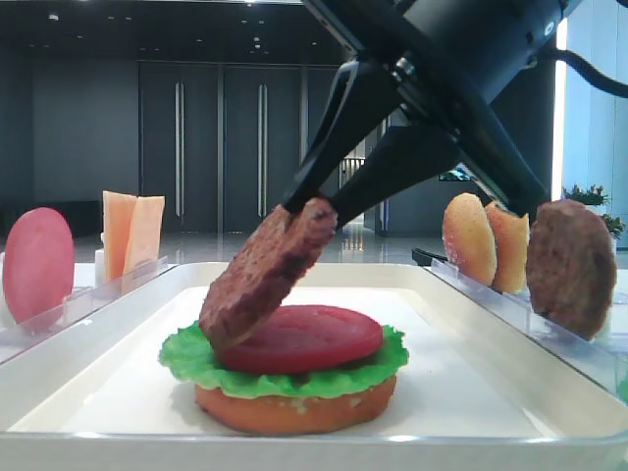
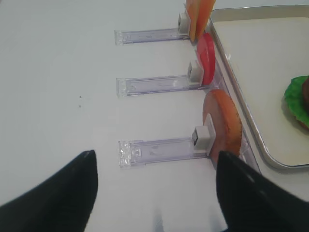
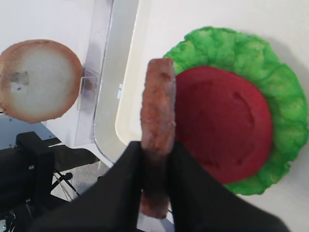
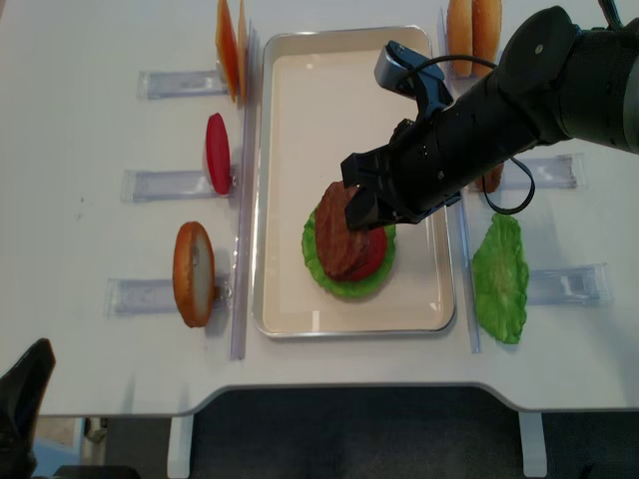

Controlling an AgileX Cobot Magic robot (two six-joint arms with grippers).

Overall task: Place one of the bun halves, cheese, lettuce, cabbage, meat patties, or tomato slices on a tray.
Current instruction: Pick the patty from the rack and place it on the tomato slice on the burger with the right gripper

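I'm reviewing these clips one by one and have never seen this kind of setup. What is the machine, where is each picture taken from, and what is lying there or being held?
This is a two-armed robot at a white table, building a toy burger. One picture looks down from overhead, one looks from low at the tray's end, and one camera rides on each wrist.

On the white tray sits a stack: a bun half at the bottom, then lettuce, then a tomato slice. Clear racks on both sides hold spare pieces on edge.

The right gripper is shut on a meat patty, tilted, with its lower edge at the tomato slice; whether they touch is unclear. The left gripper is open, over bare table beside the racks, holding nothing.
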